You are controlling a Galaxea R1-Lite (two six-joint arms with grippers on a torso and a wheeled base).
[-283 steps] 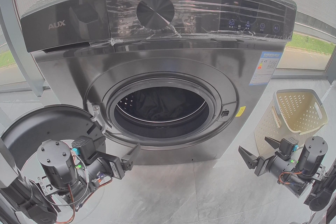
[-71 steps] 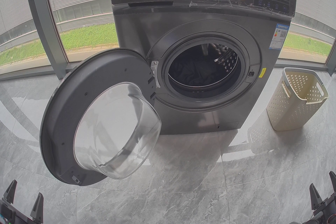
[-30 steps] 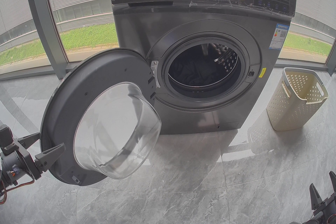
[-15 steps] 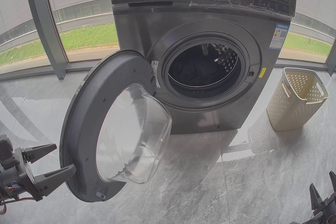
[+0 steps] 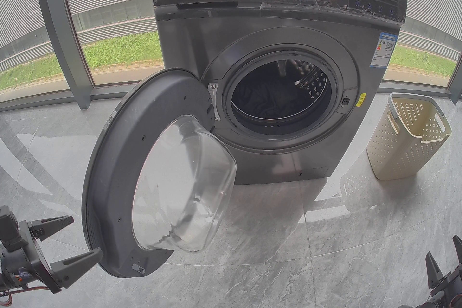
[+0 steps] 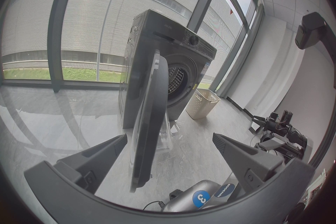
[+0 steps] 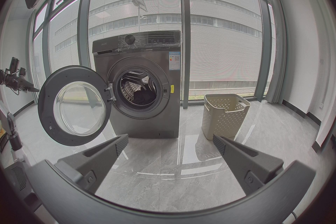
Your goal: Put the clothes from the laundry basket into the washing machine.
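Our left end effector (image 5: 86, 235) is spread wide and holds nothing, near left. The door (image 5: 120, 164) hangs half-swung just to its right, and this arm is the nearer one. We cannot tell if they touch. Our right end effector (image 5: 442, 250), also wide open and empty, sits near right, well apart from the basket (image 5: 409, 150). The clothes (image 5: 269, 99) lie dark inside the washer (image 5: 269, 30). We count one washer, one door, one basket — no clothes seen in it — and one dark heap.
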